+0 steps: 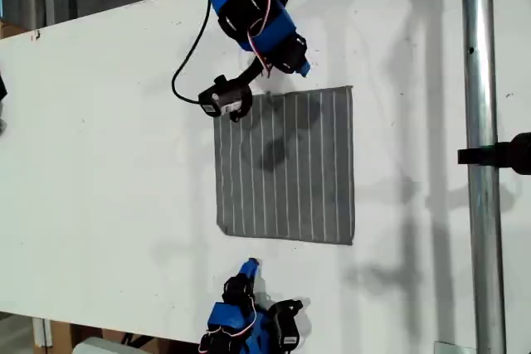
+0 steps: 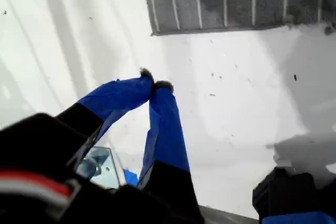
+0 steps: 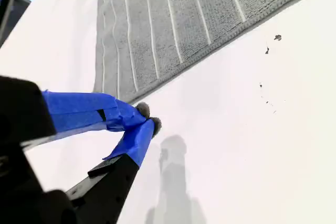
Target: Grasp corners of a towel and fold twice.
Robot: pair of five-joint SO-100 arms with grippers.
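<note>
Table (image 1: pixel 108 163): white, flat, fills most of ext. view; small dark specks on surface in both wrist views.
Metal pole (image 1: pixel 481 163): shiny, runs top to bottom at ext. view's right.
Black clamp (image 1: pixel 502 155): on the pole, about mid-height.
Floor: grey strip past table edge, ext. view's top left.

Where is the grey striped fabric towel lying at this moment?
The grey striped fabric towel lies flat and unfolded on the white table, slightly toward the exterior view's right of centre, between the two blue arms, left of the metal pole.
</note>
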